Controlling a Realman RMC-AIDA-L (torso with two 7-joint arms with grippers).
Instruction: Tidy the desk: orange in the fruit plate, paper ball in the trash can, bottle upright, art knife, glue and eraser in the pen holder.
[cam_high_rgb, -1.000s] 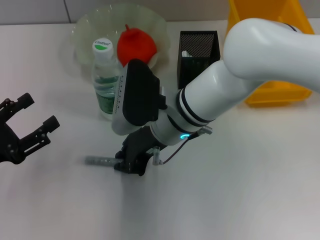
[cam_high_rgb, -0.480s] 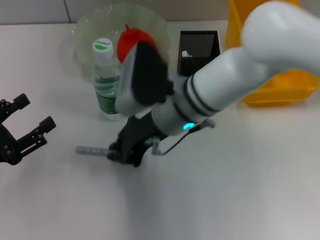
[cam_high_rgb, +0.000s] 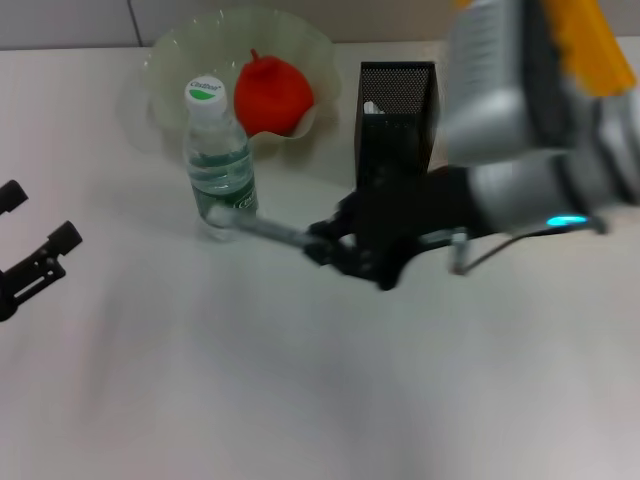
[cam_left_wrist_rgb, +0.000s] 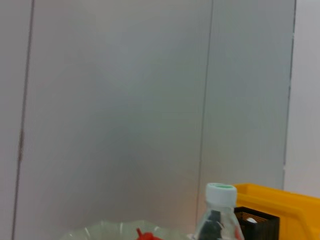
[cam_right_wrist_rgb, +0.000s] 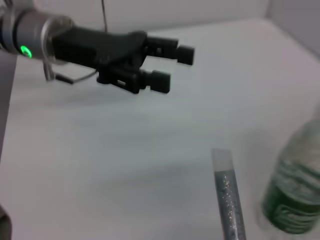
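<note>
1. My right gripper (cam_high_rgb: 340, 245) is clamped on the glue stick (cam_high_rgb: 262, 230), lifted off the table (cam_high_rgb: 300, 400) mid-table, tip near the bottle (cam_high_rgb: 218, 150).
2. Pen holder (cam_high_rgb: 397, 95) stands near the table's far edge; next move: swing over it, tip the stick down, release.
3. My left gripper (cam_high_rgb: 30, 260) hangs at the left edge, fingers spread, probably idle.

From here I count one clear plastic water bottle with a white cap (cam_high_rgb: 219, 150), one translucent scalloped fruit plate (cam_high_rgb: 175, 60), one red-orange fruit (cam_high_rgb: 272, 95), one black mesh pen holder (cam_high_rgb: 397, 110), one silver glitter glue stick (cam_high_rgb: 262, 230), one yellow plastic bin (cam_left_wrist_rgb: 277, 207).
</note>
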